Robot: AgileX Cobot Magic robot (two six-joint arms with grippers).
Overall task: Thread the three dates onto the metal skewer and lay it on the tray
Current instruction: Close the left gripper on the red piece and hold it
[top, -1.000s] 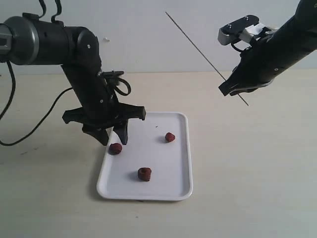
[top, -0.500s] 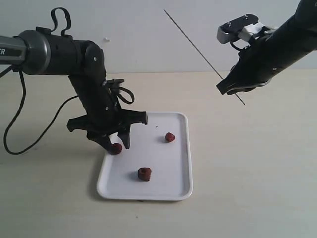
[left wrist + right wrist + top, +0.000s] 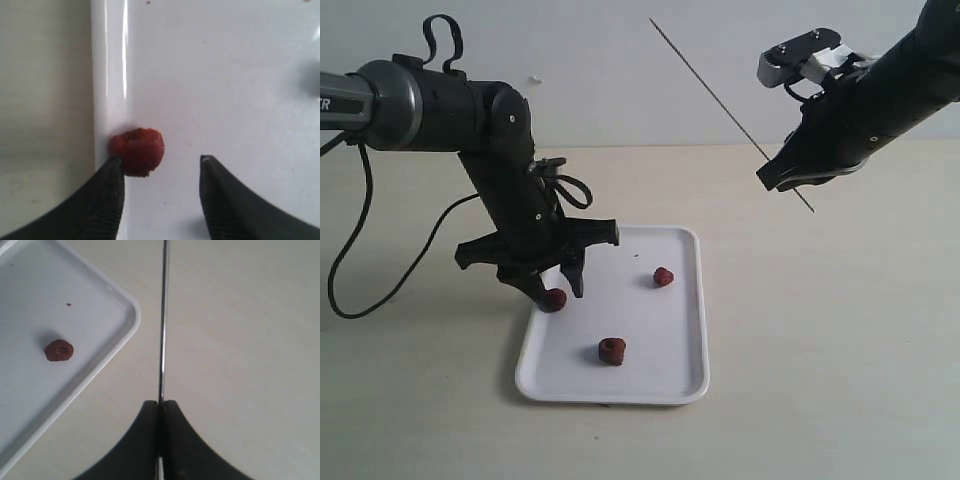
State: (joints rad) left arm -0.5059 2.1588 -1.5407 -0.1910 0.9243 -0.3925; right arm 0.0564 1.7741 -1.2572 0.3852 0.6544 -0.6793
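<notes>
Three dates lie on the white tray (image 3: 670, 375): one (image 3: 556, 298) against its left rim, one (image 3: 663, 276) near the middle right, one (image 3: 612, 350) toward the front. My left gripper (image 3: 552, 290) is open and low over the tray, its fingers either side of the left date (image 3: 139, 151); one finger (image 3: 107, 187) touches that date, the other (image 3: 220, 190) stands apart. High at the right, my right gripper (image 3: 778, 183) is shut on the metal skewer (image 3: 710, 88), which slants up to the left. In the right wrist view the skewer (image 3: 163, 320) runs out from the closed jaws.
The tray sits on a pale beige table (image 3: 820, 350) with a white wall behind. A black cable (image 3: 380, 265) trails from the left arm across the table's left side. A tiny dark speck (image 3: 68, 304) marks the tray.
The left gripper came down and shifted slightly right so its fingers now straddle the left date. The right gripper and skewer barely moved.
</notes>
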